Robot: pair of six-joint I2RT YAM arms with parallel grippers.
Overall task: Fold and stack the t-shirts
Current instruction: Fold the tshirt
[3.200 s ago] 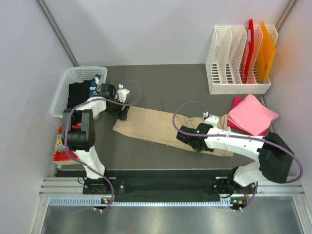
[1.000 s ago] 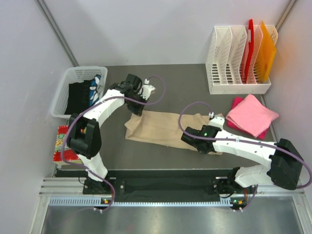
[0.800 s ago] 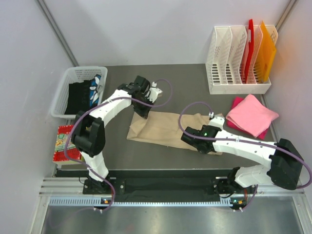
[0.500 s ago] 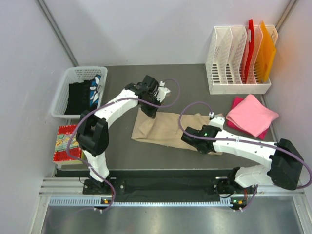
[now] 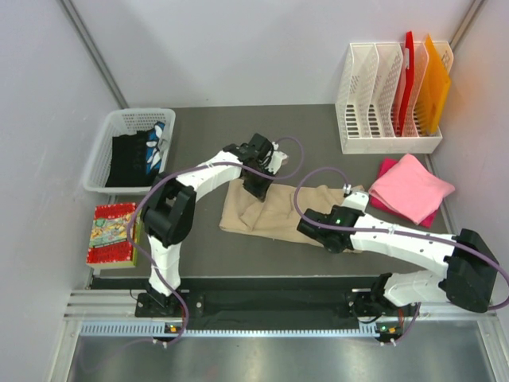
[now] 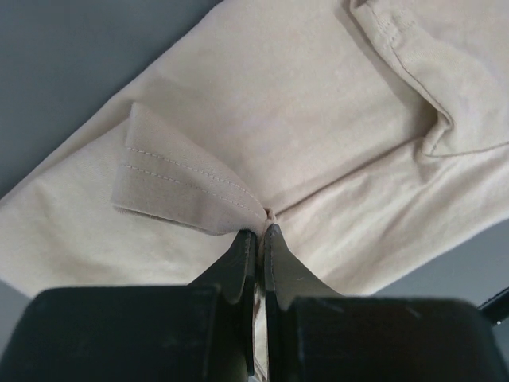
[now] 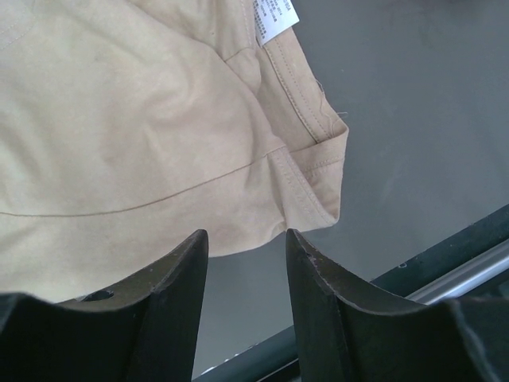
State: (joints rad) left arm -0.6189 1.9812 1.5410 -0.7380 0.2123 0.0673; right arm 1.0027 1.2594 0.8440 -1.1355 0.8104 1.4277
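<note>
The tan t-shirt [image 5: 274,213] lies across the middle of the table, its left part doubled over to the right. My left gripper [image 5: 261,187] hangs over its far edge, shut on a pinched fold of the hem [image 6: 191,187]; the jaws [image 6: 261,232] meet on the cloth. My right gripper [image 5: 322,231] sits low at the shirt's near edge. It is open [image 7: 246,239], with bare table between the fingers and the tan cloth [image 7: 143,135] and its neck label [image 7: 274,16] just beyond the tips. The pink t-shirt [image 5: 409,187] lies folded at the right.
A white mesh basket [image 5: 102,155] with dark items stands at the far left. A white file rack [image 5: 382,143] at the back right holds a red sheet [image 5: 408,72] and an orange sheet [image 5: 433,79]. A colourful packet [image 5: 111,235] lies at the near left.
My left gripper has carried the tan shirt's left end to the right, so the shirt now lies shorter. The right arm has stayed almost still, its fingers narrowing slightly.
</note>
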